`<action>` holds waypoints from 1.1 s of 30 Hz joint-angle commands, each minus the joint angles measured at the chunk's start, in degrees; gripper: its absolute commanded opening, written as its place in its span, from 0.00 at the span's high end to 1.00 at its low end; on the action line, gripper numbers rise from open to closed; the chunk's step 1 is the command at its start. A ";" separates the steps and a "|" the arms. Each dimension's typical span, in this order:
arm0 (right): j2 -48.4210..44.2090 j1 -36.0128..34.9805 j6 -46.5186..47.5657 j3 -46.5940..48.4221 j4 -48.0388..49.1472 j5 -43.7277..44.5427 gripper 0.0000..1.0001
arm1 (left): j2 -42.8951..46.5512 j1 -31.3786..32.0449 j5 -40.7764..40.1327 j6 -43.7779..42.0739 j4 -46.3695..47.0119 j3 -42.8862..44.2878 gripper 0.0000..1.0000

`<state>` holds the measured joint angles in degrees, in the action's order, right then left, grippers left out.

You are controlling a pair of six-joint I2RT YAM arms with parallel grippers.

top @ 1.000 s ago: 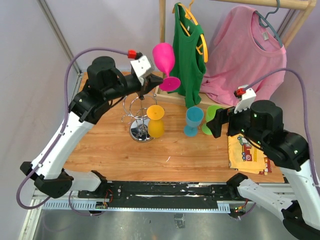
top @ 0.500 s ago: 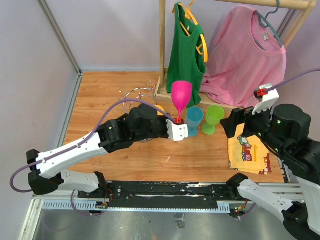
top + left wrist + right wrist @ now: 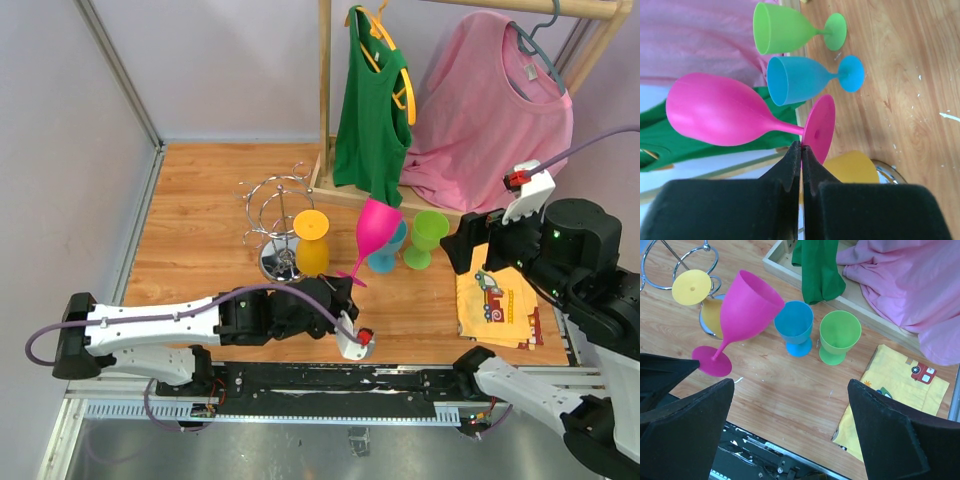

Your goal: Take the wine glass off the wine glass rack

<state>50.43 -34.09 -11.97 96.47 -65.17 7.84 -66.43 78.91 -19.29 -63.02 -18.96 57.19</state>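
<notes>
The pink wine glass (image 3: 375, 230) is off the wine glass rack (image 3: 272, 215), to the rack's right and just near of the blue glass (image 3: 794, 325). It tilts, the rim of its foot pinched in the left tool (image 3: 801, 148); the foot seems to be clear of the wooden surface (image 3: 200, 200). A yellow glass (image 3: 311, 245) hangs upside down on the rack. The right tool (image 3: 790, 390) is spread wide, holding nothing.

No writing, number or brand can be read in any view. The only print is a small cartoon picture on the yellow cloth (image 3: 890, 370), a red vehicle among other small figures. It is too small to tell whether it carries any letters.
</notes>
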 commanded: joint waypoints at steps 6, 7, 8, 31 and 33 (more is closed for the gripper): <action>4.49 -0.33 2.16 1.69 -1.80 -4.92 0.02 | 1.88 4.61 -4.41 -20.63 17.54 -7.87 1.00; 5.86 -0.31 2.45 1.87 -1.84 -6.24 0.02 | 1.66 4.85 -4.34 -22.30 18.86 -8.61 1.00; 7.01 -0.32 2.73 2.07 -1.81 -7.17 0.02 | 1.38 5.04 -4.26 -23.41 19.70 -9.24 1.00; 15.05 -0.35 6.45 1.24 -4.54 -20.20 0.11 | -4.05 5.28 -2.81 -35.41 33.85 -16.57 1.00; 14.86 -0.36 6.77 -0.46 -4.70 -20.40 0.11 | -4.05 5.28 -2.77 -35.65 33.89 -16.54 1.00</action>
<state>65.58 -34.09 -6.50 98.45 -68.16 -9.89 -70.24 83.81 -21.61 -97.58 10.96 38.37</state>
